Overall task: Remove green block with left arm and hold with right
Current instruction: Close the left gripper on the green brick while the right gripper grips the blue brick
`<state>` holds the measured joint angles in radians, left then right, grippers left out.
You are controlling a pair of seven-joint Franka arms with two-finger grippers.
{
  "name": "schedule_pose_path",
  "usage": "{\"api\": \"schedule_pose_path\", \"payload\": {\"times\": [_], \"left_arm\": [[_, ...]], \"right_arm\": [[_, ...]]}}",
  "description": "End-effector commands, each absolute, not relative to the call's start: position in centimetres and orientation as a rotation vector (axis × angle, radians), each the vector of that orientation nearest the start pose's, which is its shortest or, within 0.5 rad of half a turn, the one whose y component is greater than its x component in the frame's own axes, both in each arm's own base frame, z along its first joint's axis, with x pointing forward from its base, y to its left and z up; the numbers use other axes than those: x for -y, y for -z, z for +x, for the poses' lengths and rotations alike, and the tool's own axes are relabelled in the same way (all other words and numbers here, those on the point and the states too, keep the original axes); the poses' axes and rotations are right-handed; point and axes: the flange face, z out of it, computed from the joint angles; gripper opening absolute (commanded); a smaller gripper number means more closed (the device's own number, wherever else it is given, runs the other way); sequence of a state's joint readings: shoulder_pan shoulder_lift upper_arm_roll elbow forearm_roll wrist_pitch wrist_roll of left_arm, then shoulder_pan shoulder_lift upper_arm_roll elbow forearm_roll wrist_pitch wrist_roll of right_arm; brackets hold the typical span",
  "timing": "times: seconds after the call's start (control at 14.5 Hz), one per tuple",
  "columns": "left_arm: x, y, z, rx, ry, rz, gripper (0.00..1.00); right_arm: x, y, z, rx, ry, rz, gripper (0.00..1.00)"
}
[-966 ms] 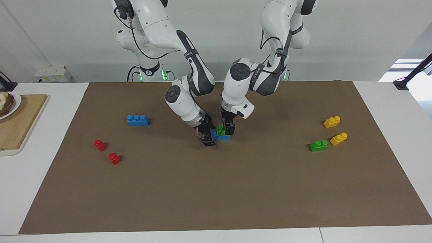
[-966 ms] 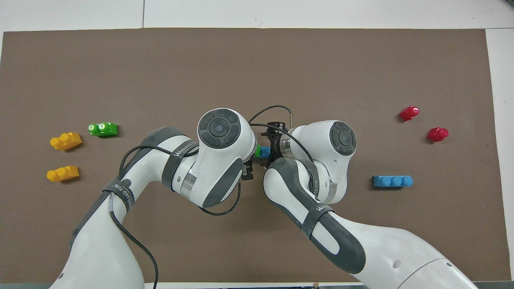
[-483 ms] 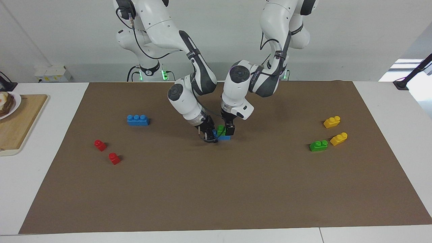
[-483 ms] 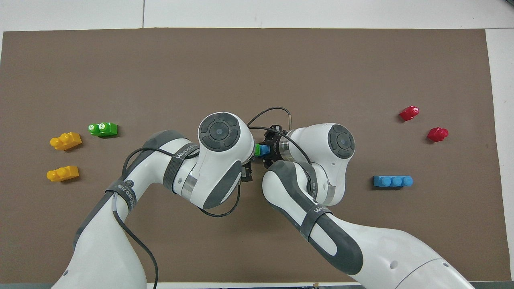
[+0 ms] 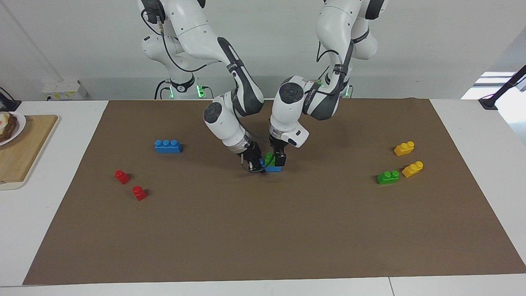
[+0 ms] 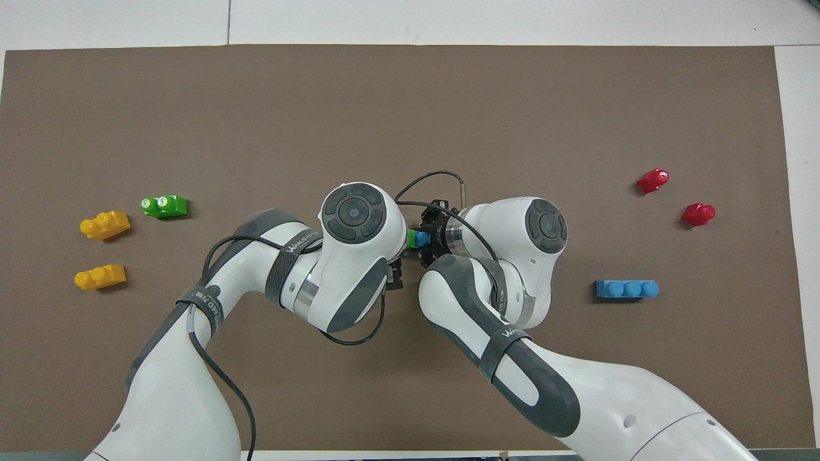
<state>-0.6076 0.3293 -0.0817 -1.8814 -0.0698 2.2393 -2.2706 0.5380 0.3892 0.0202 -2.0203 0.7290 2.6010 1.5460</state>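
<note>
Currently, the green block (image 5: 269, 158) is seated on a blue brick (image 5: 273, 166) at the middle of the brown mat (image 5: 263, 230), roughly at 3 o'clock from the loose blue three-stud brick (image 5: 167, 146) in the facing view. A second green brick (image 5: 388, 177) lies well apart toward the left arm's end, at 3 o'clock from the stack, beside two yellow bricks (image 5: 404, 148); it is not the piece to be worked.

The right gripper (image 5: 255, 165) is set low at the end of the blue brick toward the right arm's side, with its fingers closed in on that brick so that the base appears to be clamped. The left gripper (image 5: 276, 156) is placed straight down over the green block with its fingers spread wide on either side of it; no grip on the block is yet made.

For the step in hand, the left fingers should be closed squarely on the sides of the green block, below the studs, before any pull is applied. The block should then be drawn straight upward, or rocked slightly, while the blue brick is kept pressed to the mat by the right gripper. A slanted pull is to be avoided, since the base could be twisted out of the right fingers. Contact between the two grippers should be watched, as they stand just beside each other.
</note>
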Motion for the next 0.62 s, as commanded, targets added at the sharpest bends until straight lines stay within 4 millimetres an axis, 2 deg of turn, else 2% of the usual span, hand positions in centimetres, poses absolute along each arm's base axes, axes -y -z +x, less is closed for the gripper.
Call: {"api": "schedule_pose_path", "payload": {"times": [0.0, 0.07, 0.14, 0.28, 0.34, 0.55], "left_arm": [[40.71, -33.92, 48.10, -2.256, 0.093, 2.113, 0.85], [40.65, -33.96, 48.17, -2.258, 0.091, 2.114, 0.45], [40.69, -33.89, 48.08, -2.255, 0.090, 2.119, 0.26], [40.74, -34.05, 48.23, -2.237, 0.067, 2.136, 0.03], [40.75, -34.27, 48.25, -2.237, 0.068, 2.140, 0.00], [40.50, -34.42, 48.27, -2.240, 0.062, 2.183, 0.00]], "right_arm": [[-31.99, -26.32, 52.36, -1.924, -0.366, -1.928, 0.00], [-32.03, -26.18, 52.36, -1.924, -0.361, -1.927, 0.00], [-32.02, -26.09, 52.35, -1.924, -0.361, -1.929, 0.00], [-32.03, -26.18, 52.36, -1.923, -0.360, -1.928, 0.00], [-32.02, -26.09, 52.35, -1.924, -0.361, -1.929, 0.00], [-32.02, -26.08, 52.35, -1.919, -0.360, -1.933, 0.00]]}}
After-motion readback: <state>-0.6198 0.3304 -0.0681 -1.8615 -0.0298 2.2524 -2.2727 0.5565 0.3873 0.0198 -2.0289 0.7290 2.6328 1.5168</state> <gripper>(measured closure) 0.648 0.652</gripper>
